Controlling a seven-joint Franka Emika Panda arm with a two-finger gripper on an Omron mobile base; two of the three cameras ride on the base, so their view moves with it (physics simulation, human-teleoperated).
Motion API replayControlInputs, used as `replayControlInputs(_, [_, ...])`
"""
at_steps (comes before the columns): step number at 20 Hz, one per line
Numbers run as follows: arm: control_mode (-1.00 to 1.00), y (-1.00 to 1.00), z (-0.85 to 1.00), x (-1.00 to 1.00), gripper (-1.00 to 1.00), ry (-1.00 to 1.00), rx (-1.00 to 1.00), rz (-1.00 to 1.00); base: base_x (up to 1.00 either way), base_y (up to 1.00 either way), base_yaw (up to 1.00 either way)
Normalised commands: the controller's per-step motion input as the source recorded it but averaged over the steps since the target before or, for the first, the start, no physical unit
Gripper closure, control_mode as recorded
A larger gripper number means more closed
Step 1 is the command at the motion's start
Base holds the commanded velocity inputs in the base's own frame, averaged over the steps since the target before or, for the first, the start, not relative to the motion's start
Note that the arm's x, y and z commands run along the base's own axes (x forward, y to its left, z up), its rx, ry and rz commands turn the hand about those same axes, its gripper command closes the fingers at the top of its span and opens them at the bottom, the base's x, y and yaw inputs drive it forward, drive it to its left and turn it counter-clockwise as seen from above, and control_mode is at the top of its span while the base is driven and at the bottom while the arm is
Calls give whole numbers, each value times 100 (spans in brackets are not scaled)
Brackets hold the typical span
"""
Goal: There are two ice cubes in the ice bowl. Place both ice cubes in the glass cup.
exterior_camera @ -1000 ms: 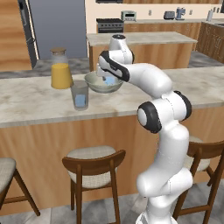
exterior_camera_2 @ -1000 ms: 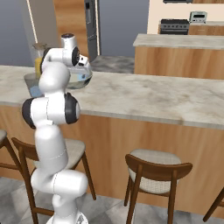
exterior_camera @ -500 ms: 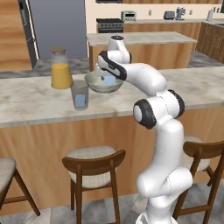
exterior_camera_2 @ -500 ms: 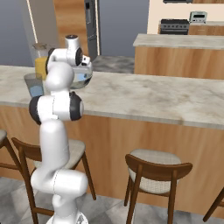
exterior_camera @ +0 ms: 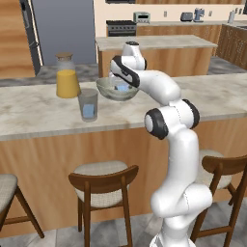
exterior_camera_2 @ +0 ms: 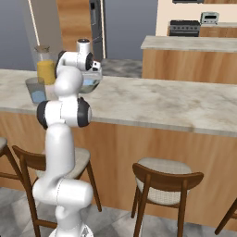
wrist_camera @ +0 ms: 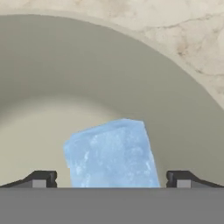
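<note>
My gripper (wrist_camera: 111, 178) is open and reaches down into the ice bowl (wrist_camera: 109, 57). One translucent light-blue ice cube (wrist_camera: 111, 153) lies on the bowl's floor between my two fingertips (wrist_camera: 40, 179), and no contact shows. In the left base view the hand (exterior_camera: 120, 78) dips into the pale grey-green ice bowl (exterior_camera: 104, 89) on the counter. The glass cup (exterior_camera: 88, 103) stands just left of the bowl and in front of it, with a blue ice cube (exterior_camera: 88, 112) inside it. From the right base view the cup (exterior_camera_2: 35, 90) stands left of the arm, which hides most of the bowl (exterior_camera_2: 91, 84).
A lidded jar of orange juice (exterior_camera: 67, 77) stands behind the cup on the marble counter (exterior_camera: 38, 111). Wooden stools (exterior_camera: 101, 181) stand below the counter's front edge. A second counter (exterior_camera: 159, 43) and kitchen appliances lie far behind.
The arm's elbow has swung a little to the left while the hand stayed in the bowl. The jaws have stayed open.
</note>
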Motion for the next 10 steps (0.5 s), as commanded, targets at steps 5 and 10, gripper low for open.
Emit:
replayControlInputs(5, [-100,0,-4,0,100,9,0,3,0,0,0])
replayControlInputs(10, [-100,0,27,-17,100,-7,0,0,0,0,0])
